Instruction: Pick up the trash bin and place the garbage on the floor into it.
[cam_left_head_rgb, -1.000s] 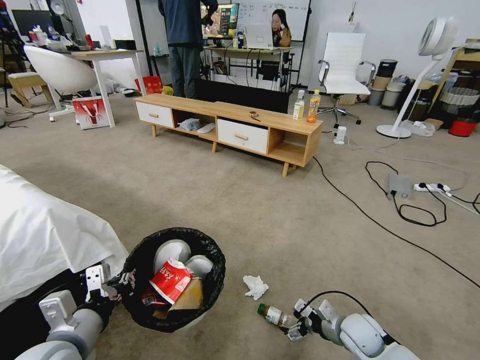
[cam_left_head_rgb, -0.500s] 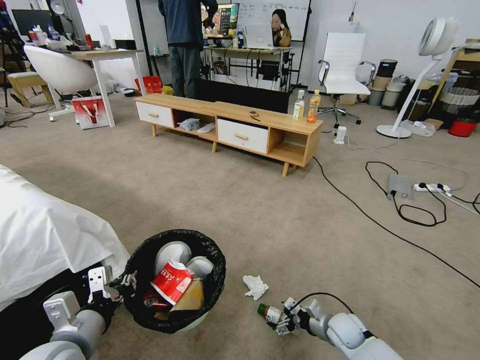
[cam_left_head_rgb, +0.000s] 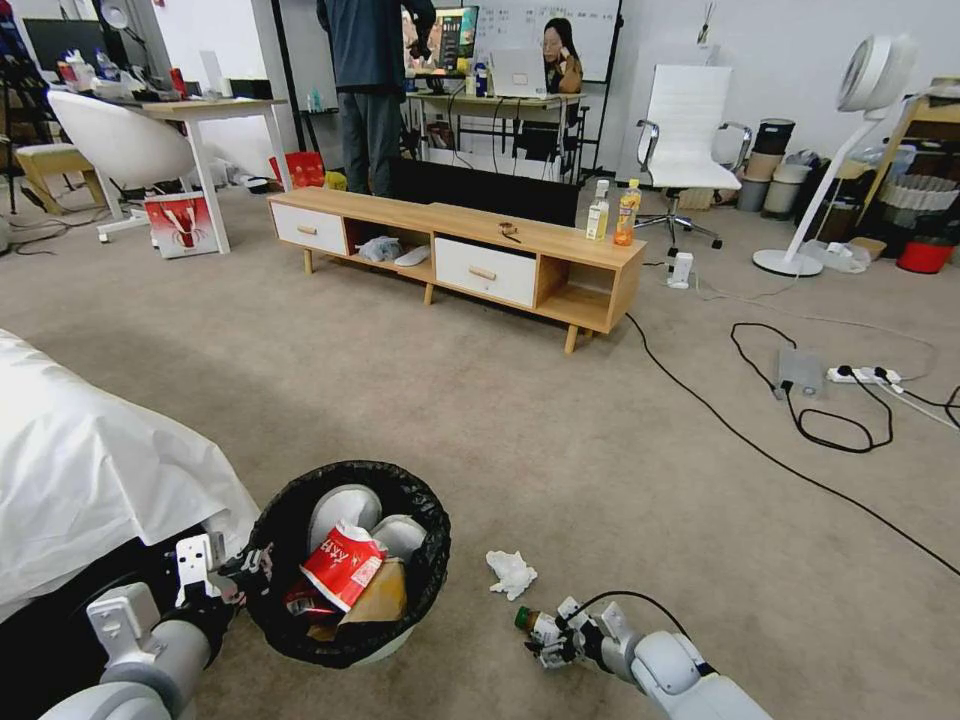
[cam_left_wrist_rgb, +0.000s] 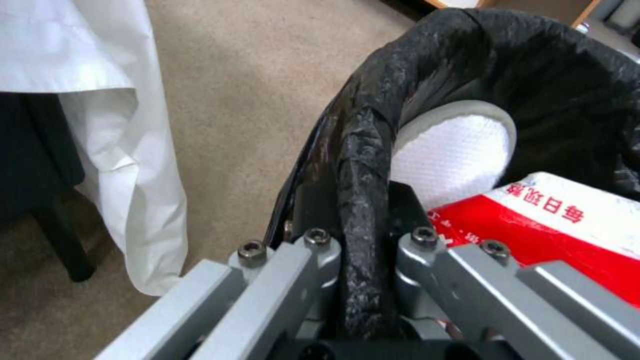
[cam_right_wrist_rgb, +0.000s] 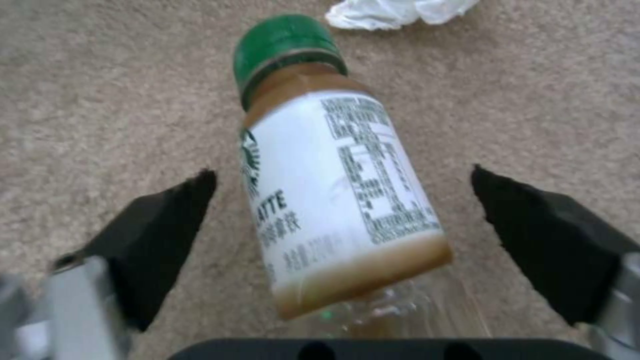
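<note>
Low wooden TV bench (cam_left_head_rgb: 470, 255) on beige carpet (cam_left_head_rgb: 450, 400).

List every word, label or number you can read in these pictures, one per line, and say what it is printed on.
"ATTE": white label of the green-capped bottle, lying on the floor between the open fingers of the right end effector.
Bottle's small print: too blurred to read.
Red-white wrapper in the trash bin, whose rim the left end effector grips: red characters, not reliably readable.

One trash bin (cam_left_head_rgb: 345, 560), one small bottle (cam_left_head_rgb: 535, 625), one crumpled tissue (cam_left_head_rgb: 511, 574), two claws
</note>
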